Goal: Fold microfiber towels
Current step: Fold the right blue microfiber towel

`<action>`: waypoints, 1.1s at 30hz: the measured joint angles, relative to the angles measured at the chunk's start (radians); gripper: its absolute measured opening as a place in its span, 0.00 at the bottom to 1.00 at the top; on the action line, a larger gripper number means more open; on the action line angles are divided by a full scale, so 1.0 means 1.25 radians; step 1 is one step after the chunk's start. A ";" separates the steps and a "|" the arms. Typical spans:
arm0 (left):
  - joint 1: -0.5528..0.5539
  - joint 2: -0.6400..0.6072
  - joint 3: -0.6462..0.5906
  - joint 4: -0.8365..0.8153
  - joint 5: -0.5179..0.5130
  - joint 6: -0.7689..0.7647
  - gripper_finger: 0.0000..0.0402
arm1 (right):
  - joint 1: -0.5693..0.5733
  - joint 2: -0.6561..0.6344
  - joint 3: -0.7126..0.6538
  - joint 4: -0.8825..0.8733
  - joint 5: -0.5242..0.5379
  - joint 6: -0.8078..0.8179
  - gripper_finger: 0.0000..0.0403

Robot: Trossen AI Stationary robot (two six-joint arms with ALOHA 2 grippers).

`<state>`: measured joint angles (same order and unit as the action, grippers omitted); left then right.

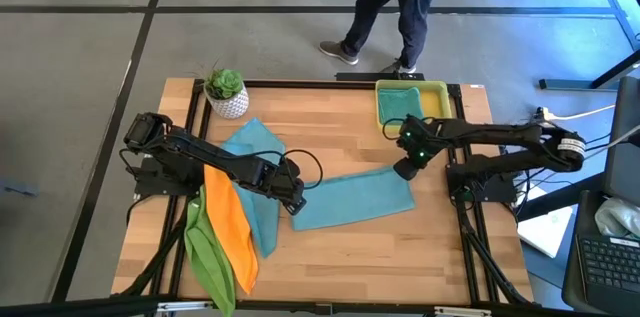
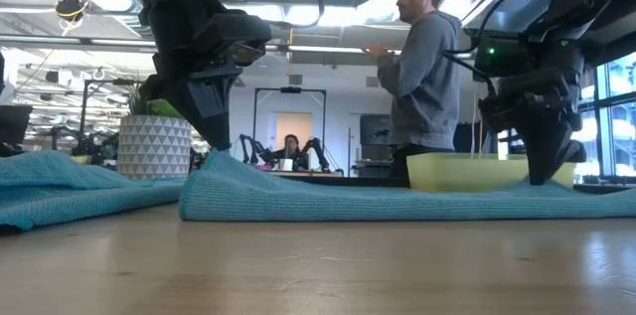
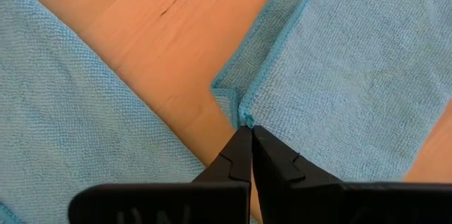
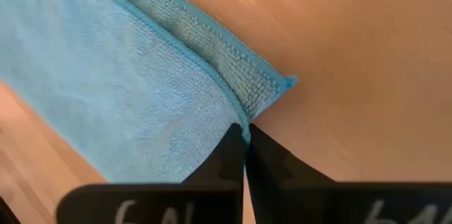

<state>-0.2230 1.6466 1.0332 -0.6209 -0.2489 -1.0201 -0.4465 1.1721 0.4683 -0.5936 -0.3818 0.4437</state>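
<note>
Teal towel point(image 1: 352, 200), corners pinched, tray point(image 1: 437, 94) part-hidden

Your left gripper point(image 1: 296, 203) sits at one end of the folded teal towel point(image 1: 352, 200), your right gripper point(image 1: 404, 170) at the other. Behind the left gripper lie the orange towel point(image 1: 230, 225) and lime green towel point(image 1: 207, 250). Just beyond the right gripper: yellow tray point(image 1: 437, 96).

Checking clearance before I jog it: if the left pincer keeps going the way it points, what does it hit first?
The left pincer points down, closed on a corner of the folded teal towel. Straight on, it would meet that towel, then the wooden table directly beneath it.
</note>
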 joint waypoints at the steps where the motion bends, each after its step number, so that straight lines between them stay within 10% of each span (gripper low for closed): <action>1: 0.000 0.000 0.000 0.000 0.000 0.000 0.00 | 0.000 -0.008 0.000 -0.007 0.001 0.000 0.01; 33: 0.000 0.000 0.000 0.000 0.003 -0.012 0.00 | 0.000 -0.020 0.000 -0.059 0.006 0.047 0.12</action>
<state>-0.2230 1.6466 1.0332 -0.6209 -0.2447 -1.0355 -0.4469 1.1473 0.4686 -0.6669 -0.3739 0.5024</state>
